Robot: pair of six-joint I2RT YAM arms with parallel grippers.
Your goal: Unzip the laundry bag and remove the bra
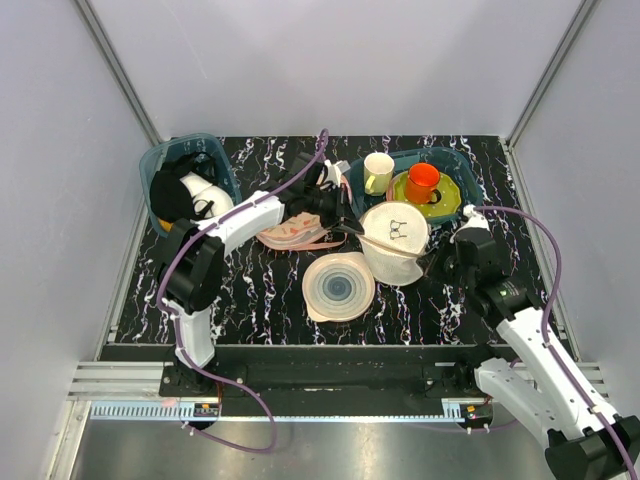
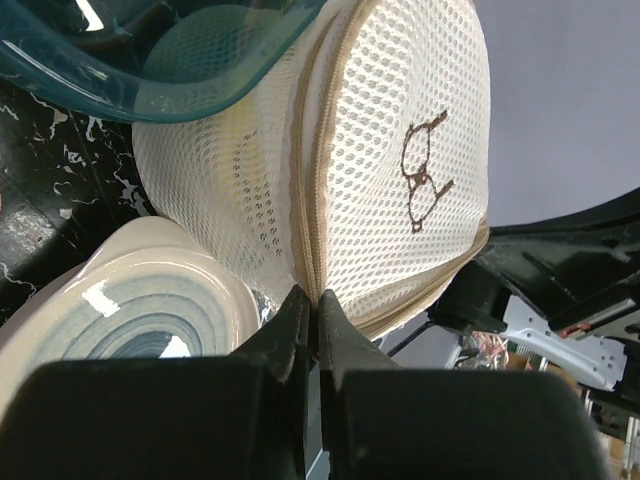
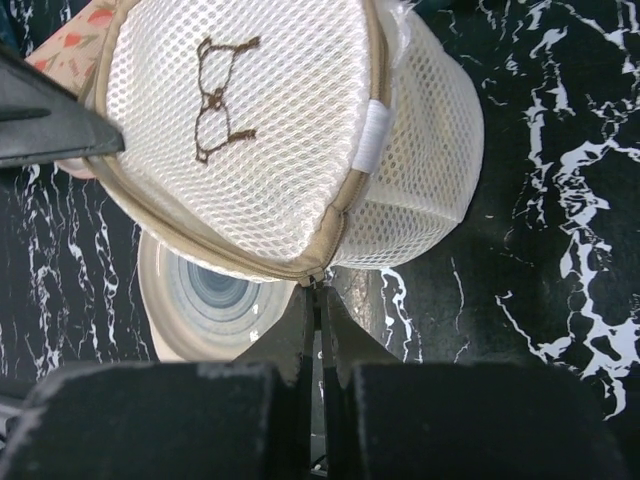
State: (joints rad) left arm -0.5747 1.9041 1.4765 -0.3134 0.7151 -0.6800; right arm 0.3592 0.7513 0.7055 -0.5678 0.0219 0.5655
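White domed mesh laundry bag (image 1: 393,240), tan trim, brown sketch; left tool (image 2: 315,300), right tool (image 3: 318,290) each pinching trim.

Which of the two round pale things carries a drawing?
The laundry bag, the domed mesh pouch; the flat disc beside it shows only rings.

Top cam sat high above and behind the arm bases, looking down on the whole tabletop (image 1: 260,295), bases at 6 o'clock. Left wrist cam rode right behind the left claw (image 2: 315,300), super close, facing the laundry bag (image 2: 390,170) from roughly the bag's 10 o'clock. Right wrist cam did likewise behind the right claw (image 3: 320,290), from about 4 o'clock. All three views shared the bag and the ringed disc (image 1: 338,287) beside it.
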